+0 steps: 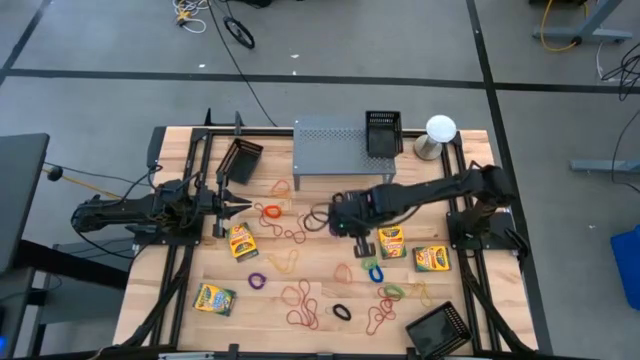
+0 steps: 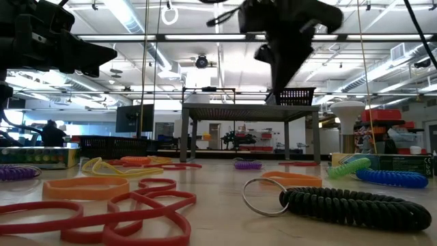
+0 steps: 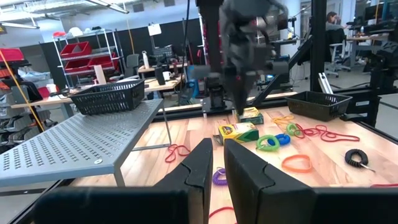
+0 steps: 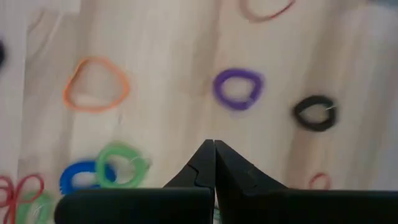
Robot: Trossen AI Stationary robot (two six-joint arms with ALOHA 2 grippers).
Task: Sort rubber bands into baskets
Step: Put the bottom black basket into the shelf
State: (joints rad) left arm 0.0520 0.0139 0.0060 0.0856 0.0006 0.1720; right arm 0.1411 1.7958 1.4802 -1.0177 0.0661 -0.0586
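Two sets of fingers, nothing held: right gripper pinched shut above the worktop, purple rubber band just ahead; left gripper barely parted, farther off.

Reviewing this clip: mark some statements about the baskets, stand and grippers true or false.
1. A basket sits on top of the grey stand. True.
2. The right gripper is shut with nothing between its fingers. True.
3. The left gripper holds a crayon box. False: it hangs at the table's left side holding nothing.
4. All baskets stand side by side. False: another basket is left of the stand, a third near the front right corner.
5. A purple band lies on the wooden table. True.
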